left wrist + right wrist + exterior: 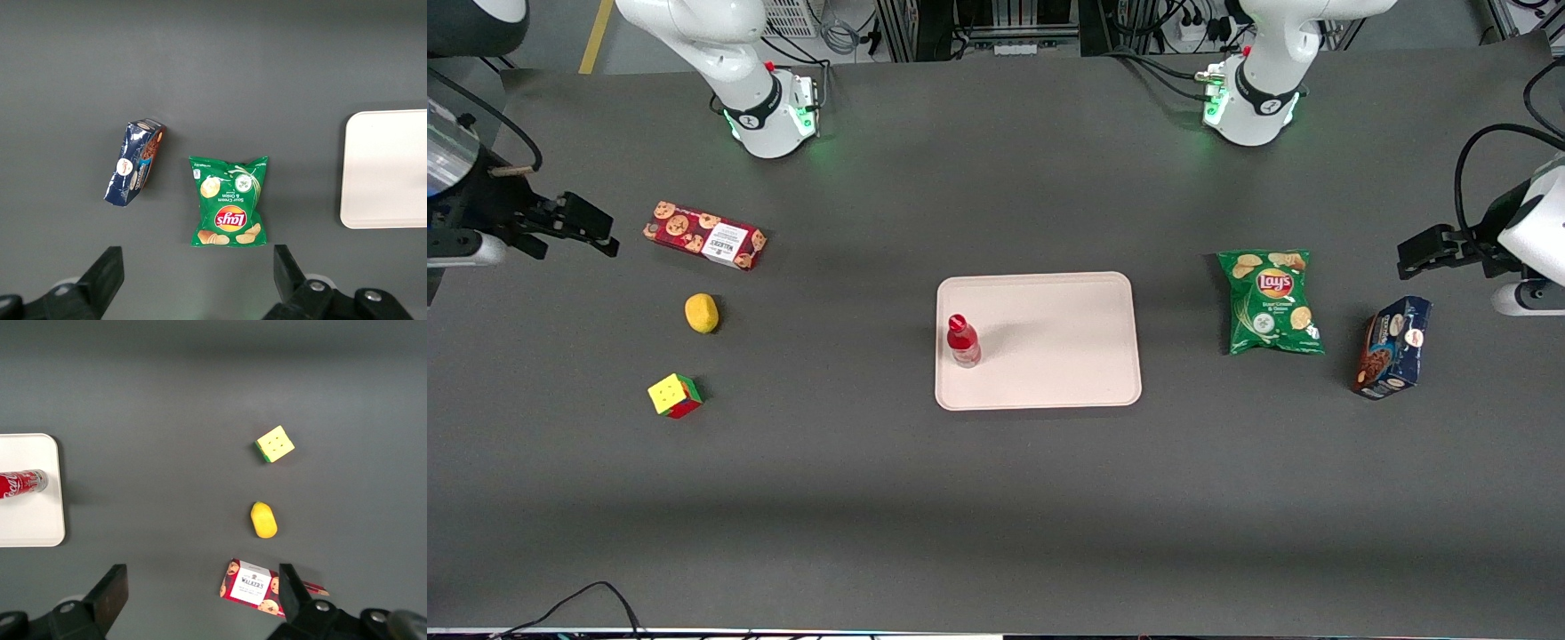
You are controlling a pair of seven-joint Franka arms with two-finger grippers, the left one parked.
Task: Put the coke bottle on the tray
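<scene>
The coke bottle [963, 340], slim and red with a red cap, stands upright on the pale cream-pink tray [1049, 356], close to the tray edge that faces the working arm's end. The right wrist view catches the bottle [20, 483] near the middle of the tray's side edge. My right gripper [591, 229] hovers toward the working arm's end of the table, well away from the tray and beside the red cookie box. Its fingers [110, 593] are spread wide, so the gripper [200, 597] is open with part of the red cookie box in view between them, far below.
A red cookie box [704, 236], a yellow lemon-like fruit [702, 313] and a colour cube [675, 396] lie toward the working arm's end. A green Lay's bag [1272, 302] and a dark blue box [1393, 347] lie toward the parked arm's end.
</scene>
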